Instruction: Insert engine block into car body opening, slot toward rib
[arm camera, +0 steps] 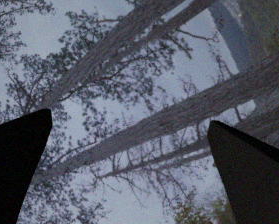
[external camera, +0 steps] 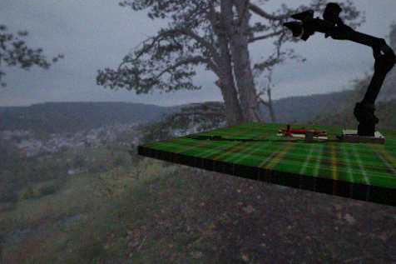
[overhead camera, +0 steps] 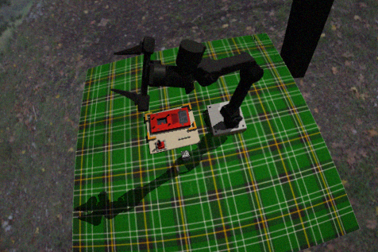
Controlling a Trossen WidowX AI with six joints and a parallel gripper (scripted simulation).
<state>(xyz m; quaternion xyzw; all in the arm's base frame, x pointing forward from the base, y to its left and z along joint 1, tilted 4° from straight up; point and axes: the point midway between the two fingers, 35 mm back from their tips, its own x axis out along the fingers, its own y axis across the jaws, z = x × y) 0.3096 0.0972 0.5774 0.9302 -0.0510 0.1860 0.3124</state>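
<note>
The red car body (overhead camera: 171,119) (external camera: 304,131) lies on the beige board (overhead camera: 190,137), between orange corner pieces. A dark opening (overhead camera: 162,120) shows in its left part; the rib inside is too small to make out. A small grey block (overhead camera: 185,155) (external camera: 309,135) stands on the cloth just off the board's front edge. A small red part (overhead camera: 160,145) (external camera: 288,130) stands upright on the board's front left. I cannot tell for sure which of these two is the engine block. My gripper (overhead camera: 113,71) (external camera: 287,20) (arm camera: 131,123) is open and empty, high above the table and touching nothing.
The arm's pale base plate (overhead camera: 214,126) (external camera: 347,135) is right of the board. A tall dark pillar (overhead camera: 308,23) stands beyond the table's back right edge. The green plaid cloth (overhead camera: 246,206) (external camera: 249,159) covers the table, with the arm's shadow across it.
</note>
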